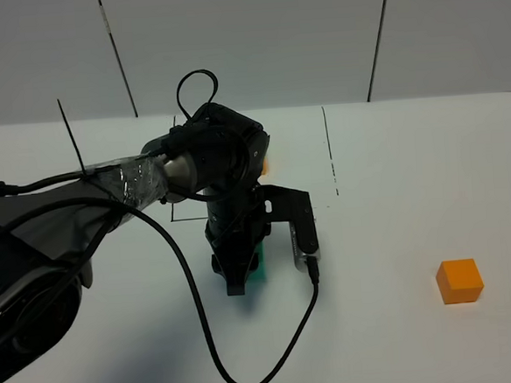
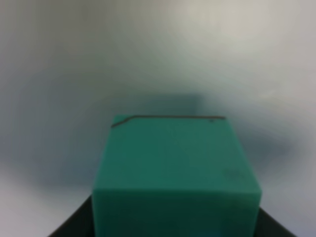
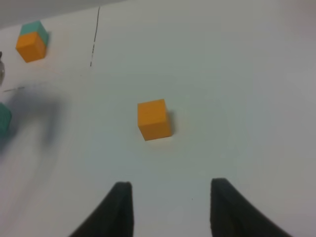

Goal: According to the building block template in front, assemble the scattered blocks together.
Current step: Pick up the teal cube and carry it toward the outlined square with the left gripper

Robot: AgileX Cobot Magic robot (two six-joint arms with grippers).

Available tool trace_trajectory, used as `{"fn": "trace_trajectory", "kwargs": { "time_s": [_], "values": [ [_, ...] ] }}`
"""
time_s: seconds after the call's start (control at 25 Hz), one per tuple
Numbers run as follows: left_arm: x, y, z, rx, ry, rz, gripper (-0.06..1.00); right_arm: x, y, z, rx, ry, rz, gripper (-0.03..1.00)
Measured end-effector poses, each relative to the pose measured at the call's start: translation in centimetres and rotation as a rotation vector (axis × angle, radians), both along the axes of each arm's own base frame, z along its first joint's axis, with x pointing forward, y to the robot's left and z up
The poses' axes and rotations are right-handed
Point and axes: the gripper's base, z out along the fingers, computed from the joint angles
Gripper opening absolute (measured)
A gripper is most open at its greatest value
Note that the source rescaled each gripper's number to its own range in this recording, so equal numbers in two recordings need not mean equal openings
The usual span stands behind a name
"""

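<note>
The teal cube (image 2: 175,168) fills the left wrist view, with my left gripper (image 2: 175,224) closed against its two sides. From above, the left gripper (image 1: 238,279) points down at the table with the teal cube (image 1: 260,267) showing beside its fingers. The orange cube (image 1: 459,281) sits alone at the right, and also shows in the right wrist view (image 3: 154,118). My right gripper (image 3: 173,207) is open and empty, a short way from that cube. The template (image 3: 32,42), a joined teal and orange pair, is mostly hidden behind the left arm from above.
A thin black frame line (image 1: 184,219) and a dashed black line (image 1: 330,151) are marked on the white table (image 1: 413,189). The left arm's cable (image 1: 204,335) loops over the table in front. A grey panelled wall stands behind.
</note>
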Motion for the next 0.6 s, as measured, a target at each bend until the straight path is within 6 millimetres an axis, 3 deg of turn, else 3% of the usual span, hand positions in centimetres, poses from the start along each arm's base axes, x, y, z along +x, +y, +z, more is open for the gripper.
{"fn": "trace_trajectory", "kwargs": {
  "time_s": [0.2, 0.6],
  "values": [
    [0.2, 0.0, 0.0, 0.005, -0.011, -0.005, 0.0, 0.0, 0.0, 0.0, 0.0, 0.0, 0.0, 0.0],
    [0.2, 0.0, -1.9, 0.033, 0.02, -0.007, 0.0, 0.0, 0.0, 0.0, 0.0, 0.0, 0.0, 0.0]
  ]
}}
